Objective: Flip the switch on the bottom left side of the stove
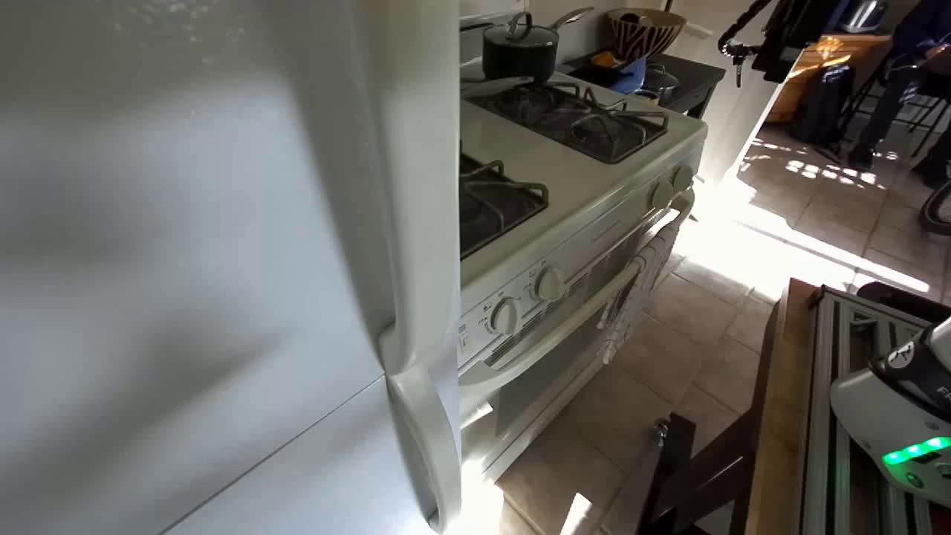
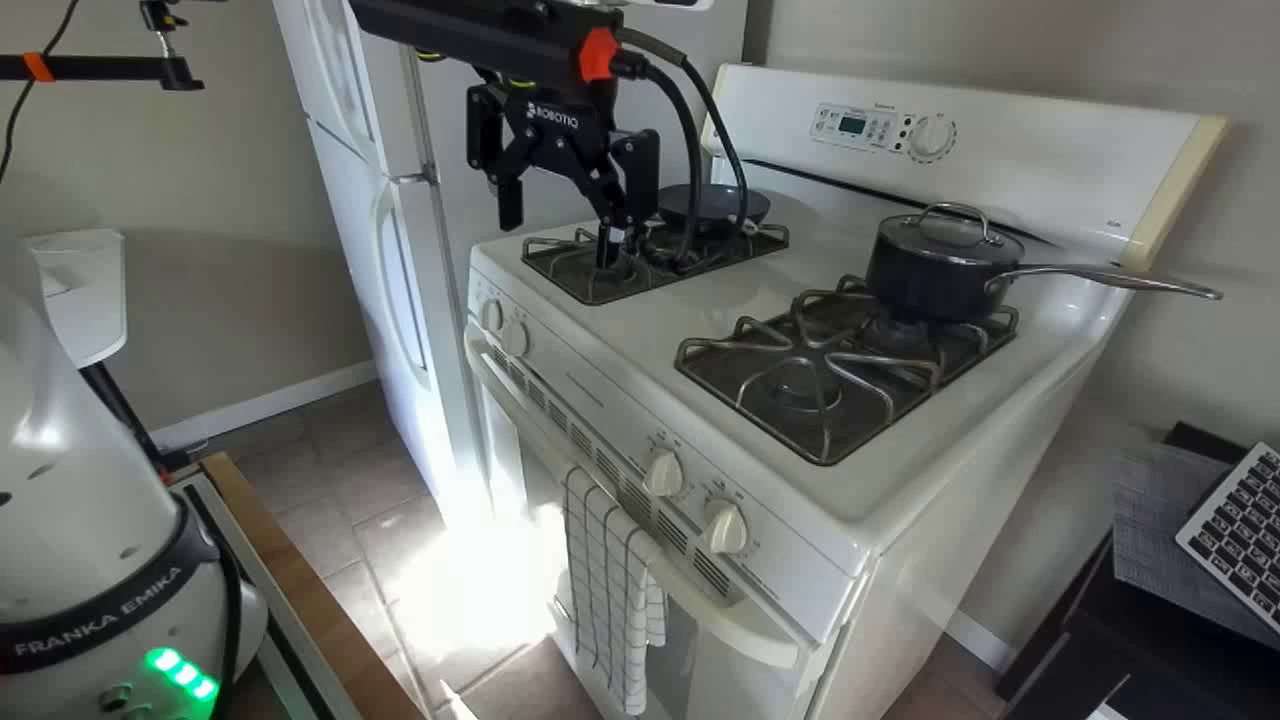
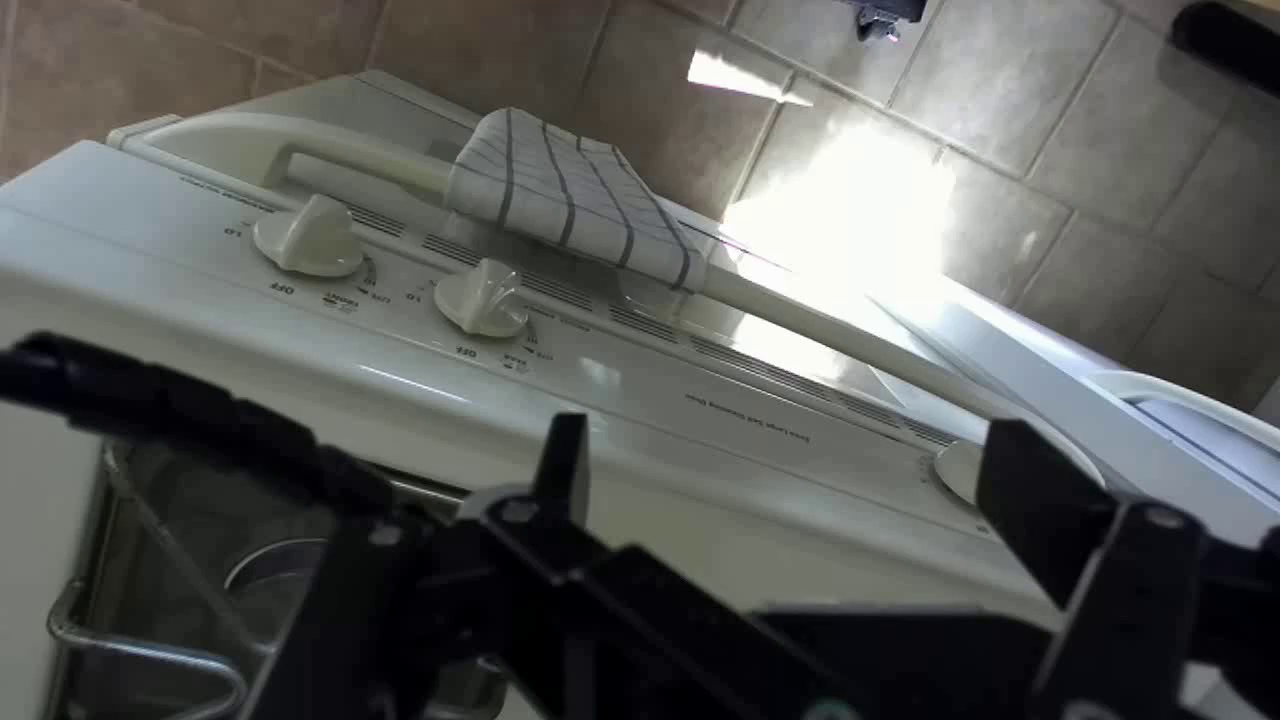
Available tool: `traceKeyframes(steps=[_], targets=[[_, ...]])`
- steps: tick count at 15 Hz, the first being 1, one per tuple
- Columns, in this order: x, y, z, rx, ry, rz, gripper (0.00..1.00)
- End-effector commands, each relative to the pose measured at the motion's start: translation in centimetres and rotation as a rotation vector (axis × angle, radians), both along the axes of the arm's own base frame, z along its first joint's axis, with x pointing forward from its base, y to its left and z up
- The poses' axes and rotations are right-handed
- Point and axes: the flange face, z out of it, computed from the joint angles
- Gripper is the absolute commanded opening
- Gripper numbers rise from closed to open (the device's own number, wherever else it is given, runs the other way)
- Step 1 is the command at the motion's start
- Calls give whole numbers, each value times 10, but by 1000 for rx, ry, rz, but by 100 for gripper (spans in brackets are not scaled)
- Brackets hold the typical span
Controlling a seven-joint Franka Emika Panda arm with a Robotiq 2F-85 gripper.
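While the gripper (image 2: 560,226) hangs above the stove (image 2: 640,345), jaws apart and empty, the left switch (image 1: 465,342) is untouched; reach and flip apparently remain.

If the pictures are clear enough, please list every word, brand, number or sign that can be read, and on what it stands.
"ROBOTIQ": on the gripper.
"FRANKA EMIKA": on the robot's base.
"OFF", upside down: beside two stove knobs in the wrist view.
"LO", likewise: both knobs.
"LITE", probably: both knobs.
"Extra Large Self Cleaning Oven", small, probably: on the stove's front panel.
Too small or blurred: other knob marks, the oven display, letters on the keyboard.
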Motion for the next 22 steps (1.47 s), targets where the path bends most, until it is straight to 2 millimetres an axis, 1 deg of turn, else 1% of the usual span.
traceKeyframes(steps=[1,12,15,18,19,22], targets=[[0,0,0,0,1,0,100],[0,0,0,0,1,0,100],[-13,23,-15,-37,15,15,100],[-21,34,-22,-48,18,31,100],[0,0,0,0,1,0,100],[0,0,0,0,1,0,100]])
